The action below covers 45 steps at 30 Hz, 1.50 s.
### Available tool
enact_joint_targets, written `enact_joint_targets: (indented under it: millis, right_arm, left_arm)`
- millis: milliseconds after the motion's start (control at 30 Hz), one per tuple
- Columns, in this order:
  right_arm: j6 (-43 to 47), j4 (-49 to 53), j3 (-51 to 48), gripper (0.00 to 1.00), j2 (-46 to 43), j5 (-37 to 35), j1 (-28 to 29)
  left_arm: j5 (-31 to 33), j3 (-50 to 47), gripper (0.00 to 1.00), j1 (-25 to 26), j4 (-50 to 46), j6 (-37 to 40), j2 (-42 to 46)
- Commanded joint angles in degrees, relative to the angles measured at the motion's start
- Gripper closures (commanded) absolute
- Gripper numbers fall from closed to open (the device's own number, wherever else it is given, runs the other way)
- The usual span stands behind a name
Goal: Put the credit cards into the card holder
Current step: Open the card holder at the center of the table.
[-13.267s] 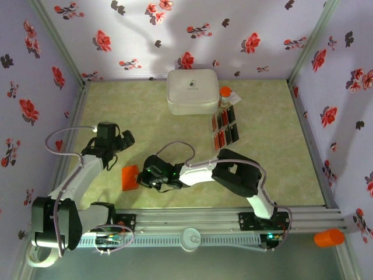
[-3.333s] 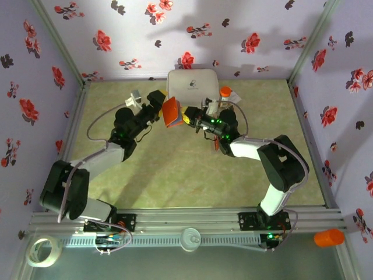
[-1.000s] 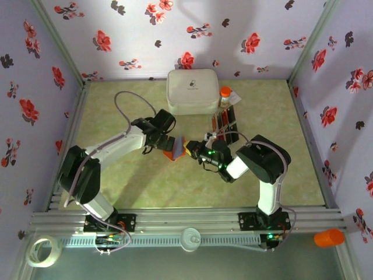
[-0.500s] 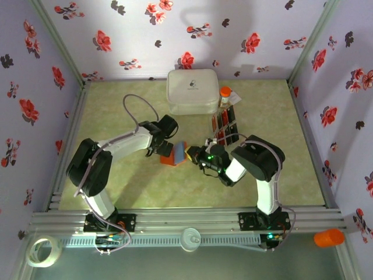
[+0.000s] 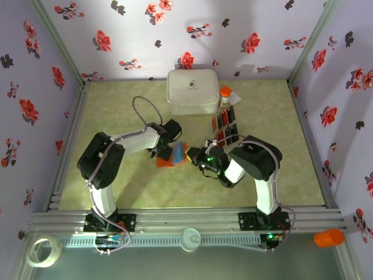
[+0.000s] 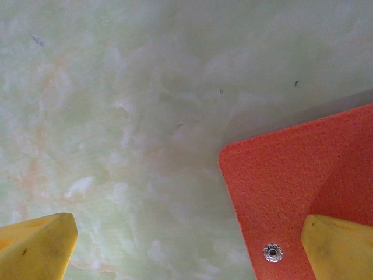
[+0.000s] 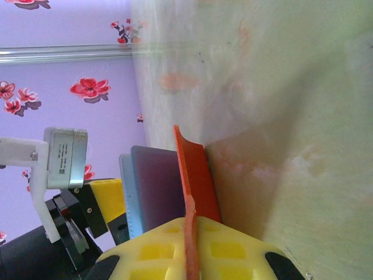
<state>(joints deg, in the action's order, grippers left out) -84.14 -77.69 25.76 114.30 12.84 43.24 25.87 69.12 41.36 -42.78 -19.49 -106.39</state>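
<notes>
Where the two arms meet, the left gripper (image 5: 169,148) spreads its jaws wide over the orange card holder (image 5: 175,157), which sits partly unfolded on the table (image 5: 128,186). Just to its right, the right gripper (image 5: 191,156) is clamped on one orange flap. Farther right, the red and black credit cards (image 5: 226,125) lie by a white case (image 5: 192,92).

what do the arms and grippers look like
Both arms, left arm and right arm, are white shells with black joints, each with a thin grey cable. The left gripper and right gripper have yellow fingers; a green light glows near the right wrist.
</notes>
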Motion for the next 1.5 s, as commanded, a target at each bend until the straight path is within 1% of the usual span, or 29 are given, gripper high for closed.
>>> enact_joint_targets:
  millis: [0, 333, 500, 600, 767, 867, 933, 1033, 1133, 1167, 1267, 1333, 1367, 1467]
  right_arm:
    - [-0.51, 0.39, -0.99, 1.0, 1.77, -1.42, 0.7]
    - [-0.81, 0.61, -0.76, 1.0, 2.41, -1.51, 1.3]
    - [-0.72, 1.15, -0.55, 1.0, 2.0, -1.04, 1.32]
    - [0.06, 3.32, -0.25, 1.0, 0.57, -0.41, 1.26]
    - [3.13, 11.19, -0.03, 0.73, -5.88, -0.44, 1.23]
    - [5.69, 18.09, 0.35, 0.61, -11.17, -1.0, 1.12]
    - [7.06, 22.1, 0.25, 0.58, -14.43, -1.54, 1.1]
    - [9.21, 27.79, -0.32, 0.57, -19.16, -2.18, 1.01]
    - [11.93, 33.87, -0.52, 0.61, -23.73, -2.94, 1.05]
    - [12.77, 36.03, -0.48, 0.65, -25.11, -3.23, 1.05]
    - [15.95, 42.27, 0.46, 0.82, -28.98, -3.92, 1.14]
    - [18.01, 46.19, 1.69, 0.9, -31.12, -4.27, 1.48]
    - [18.98, 48.06, 2.57, 0.94, -31.95, -4.41, 1.73]
    - [20.96, 50.96, 4.79, 1.0, -31.97, -3.64, 2.09]
  left_arm:
    - [1.46, 2.51, 0.0, 1.21, -2.6, 0.44, -2.2]
    - [3.54, 6.82, 0.0, 4.09, -5.2, 0.31, -2.07]
    - [3.99, 6.01, 0.0, 4.14, -4.13, 0.24, -3.13]
    - [4.06, 4.27, 0.0, 4.16, -2.68, -0.18, -3.29]
    - [4.57, 2.11, 0.0, 4.11, -0.69, -0.53, -3.51]
    - [4.58, 1.47, 0.0, 4.16, 0.04, -0.55, -3.74]
    - [4.49, 1.06, 0.0, 4.12, 0.5, -0.64, -3.66]
    - [4.39, 0.58, 0.0, 4.2, 1.28, -0.82, -3.46]
    - [4.38, 0.57, 0.0, 4.16, 1.52, -0.73, -3.33]
    - [4.45, 0.57, 0.0, 4.16, 1.56, -0.71, -3.28]
    - [4.34, 0.57, 0.0, 4.16, 1.65, -0.62, -3.08]
    - [4.32, 0.74, 0.0, 4.17, 1.67, -0.6, -3.02]
    - [4.25, 0.75, 0.0, 4.16, 1.73, -0.55, -2.95]
    - [4.23, 0.93, 0.0, 4.16, 1.74, -0.47, -2.97]
